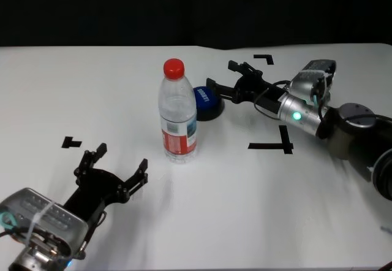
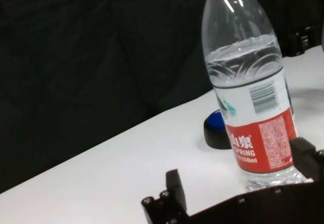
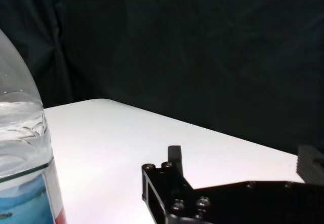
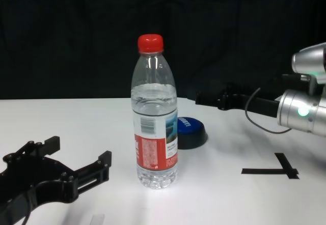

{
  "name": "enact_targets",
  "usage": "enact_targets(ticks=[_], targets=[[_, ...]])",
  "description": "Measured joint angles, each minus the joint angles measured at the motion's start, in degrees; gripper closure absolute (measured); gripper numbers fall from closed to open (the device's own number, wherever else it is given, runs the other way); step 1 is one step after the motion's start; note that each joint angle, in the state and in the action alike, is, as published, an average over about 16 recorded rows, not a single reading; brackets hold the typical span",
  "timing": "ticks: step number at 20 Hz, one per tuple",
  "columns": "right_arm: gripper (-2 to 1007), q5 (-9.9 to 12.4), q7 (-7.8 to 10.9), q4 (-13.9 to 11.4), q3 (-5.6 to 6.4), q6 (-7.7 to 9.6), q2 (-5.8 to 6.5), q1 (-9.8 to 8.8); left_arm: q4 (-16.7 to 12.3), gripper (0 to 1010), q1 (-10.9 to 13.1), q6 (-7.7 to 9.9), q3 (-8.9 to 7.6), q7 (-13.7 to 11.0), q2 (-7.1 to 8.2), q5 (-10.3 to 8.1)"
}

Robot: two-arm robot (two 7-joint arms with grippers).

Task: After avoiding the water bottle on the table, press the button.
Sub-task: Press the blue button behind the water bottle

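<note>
Right claw (image 1: 228, 76) spread just beside button (image 1: 207, 102) — water bottle (image 1: 177, 113) nearer

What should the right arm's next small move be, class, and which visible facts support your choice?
Probably ease the open right pincer a little further left over the button, then lower it to press. It sits just beside and above the dome, behind the upright water bottle, so the bottle is already bypassed. The left pincer rests idle, open, nearer the table's front edge.
</note>
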Motion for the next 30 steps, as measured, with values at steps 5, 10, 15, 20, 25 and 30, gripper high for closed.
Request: enact_targets(ticks=[5,10,15,20,25,30], targets=[[2,-0.16,-0.01,0.44,-0.17,0.04,-0.1,0.22,0.0,7,0.0,0.0,0.0,0.0,0.0,0.0],[2,0.16,-0.61,-2.81,-0.38,1.23,0.8,-1.2,0.0,7,0.0,0.0,0.0,0.0,0.0,-0.01],[2,0.58,-2.34,-10.64,-0.28,3.82,3.15,-4.7,0.0,7,0.0,0.0,0.0,0.0,0.0,-0.01],[2,0.84,-4.37,-19.32,0.08,6.76,5.77,-8.85,0.0,7,0.0,0.0,0.0,0.0,0.0,0.0],[2,0.75,-5.89,-25.18,0.78,8.85,7.5,-12.11,0.0,7,0.0,0.0,0.0,0.0,0.0,0.01],[2,0.22,-5.87,-24.46,1.4,8.89,7.15,-12.62,0.0,7,0.0,0.0,0.0,0.0,0.0,0.01]])
